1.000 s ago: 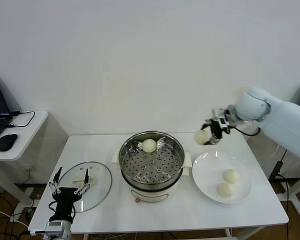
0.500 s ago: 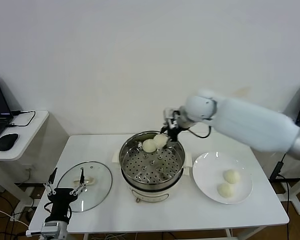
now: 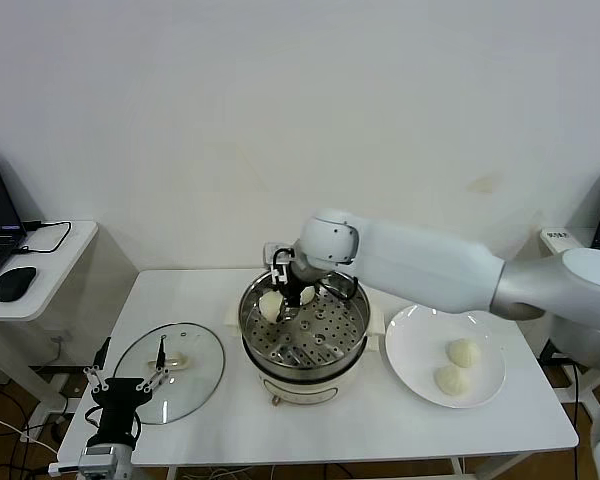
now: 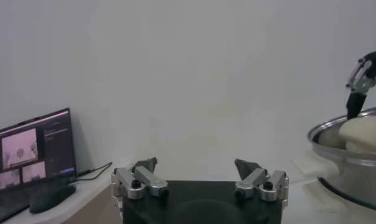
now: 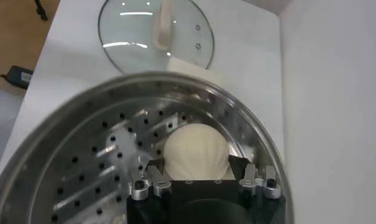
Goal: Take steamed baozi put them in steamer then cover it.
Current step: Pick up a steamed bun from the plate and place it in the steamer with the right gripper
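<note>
Jaws of the right gripper [image 3: 290,293] clasp one baozi [image 3: 271,305] inside the steamer [image 3: 352,325]; a second sits beside it, two wait on the plate [image 3: 410,345]. Left gripper [image 3: 126,381] gapes wide near the glass lid [image 3: 195,370].

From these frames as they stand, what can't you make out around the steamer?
- Head view: the right hand overlaps the two buns in the steamer, so whether its bun touches the tray is unclear.
- Right wrist view: the fingertips sit behind the bun.
- Left wrist view: the picture edge cuts the steamer off.
</note>
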`<move>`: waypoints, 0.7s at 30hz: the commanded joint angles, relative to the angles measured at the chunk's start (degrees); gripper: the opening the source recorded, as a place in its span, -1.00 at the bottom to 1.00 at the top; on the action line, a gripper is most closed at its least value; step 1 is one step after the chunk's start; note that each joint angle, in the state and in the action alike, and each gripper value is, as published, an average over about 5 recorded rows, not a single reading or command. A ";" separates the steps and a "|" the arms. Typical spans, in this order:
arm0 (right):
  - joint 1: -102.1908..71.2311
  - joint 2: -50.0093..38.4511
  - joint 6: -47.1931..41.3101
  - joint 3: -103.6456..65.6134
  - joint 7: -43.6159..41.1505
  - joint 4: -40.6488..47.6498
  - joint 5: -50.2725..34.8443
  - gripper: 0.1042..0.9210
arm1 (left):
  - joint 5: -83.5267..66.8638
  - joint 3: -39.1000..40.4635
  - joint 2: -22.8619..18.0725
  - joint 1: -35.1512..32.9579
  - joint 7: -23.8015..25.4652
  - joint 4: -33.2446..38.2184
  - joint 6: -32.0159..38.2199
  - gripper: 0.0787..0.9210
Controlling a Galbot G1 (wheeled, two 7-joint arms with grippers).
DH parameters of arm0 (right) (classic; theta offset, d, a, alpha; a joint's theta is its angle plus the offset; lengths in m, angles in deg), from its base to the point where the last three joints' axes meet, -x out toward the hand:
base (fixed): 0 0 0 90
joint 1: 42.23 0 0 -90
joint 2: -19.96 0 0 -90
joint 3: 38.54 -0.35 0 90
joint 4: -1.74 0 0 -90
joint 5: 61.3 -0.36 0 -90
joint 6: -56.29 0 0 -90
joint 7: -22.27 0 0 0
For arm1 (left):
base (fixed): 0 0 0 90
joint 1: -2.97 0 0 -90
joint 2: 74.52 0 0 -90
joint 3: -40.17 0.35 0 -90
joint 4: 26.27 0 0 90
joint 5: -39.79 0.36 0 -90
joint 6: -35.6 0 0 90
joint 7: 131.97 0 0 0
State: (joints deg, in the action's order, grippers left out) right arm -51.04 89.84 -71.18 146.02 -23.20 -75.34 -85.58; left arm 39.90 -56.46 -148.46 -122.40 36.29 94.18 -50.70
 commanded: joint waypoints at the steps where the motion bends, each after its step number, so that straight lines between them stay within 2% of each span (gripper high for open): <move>1: -1.05 3.11 -1.86 1.01 -0.06 1.93 2.98 0.39 | -0.13 0.01 -0.03 -0.03 0.00 -0.24 0.08 0.77; 11: -0.09 1.14 -1.29 1.36 -2.24 0.08 4.95 0.42 | 0.02 0.52 -0.39 0.23 0.03 -0.36 0.06 0.77; 17: 0.99 0.20 0.30 0.90 -3.87 -0.74 7.07 0.71 | 0.04 0.44 -0.38 0.17 0.06 -0.07 0.03 0.77; 21: 2.61 -1.34 0.88 0.76 -5.08 -2.32 7.74 0.76 | 0.12 0.57 -0.44 0.24 0.07 0.01 0.01 0.77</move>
State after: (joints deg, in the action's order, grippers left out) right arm -49.84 89.59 -71.09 146.92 -26.48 -76.37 -79.75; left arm 39.94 -55.99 -148.86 -122.20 36.32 94.10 -50.64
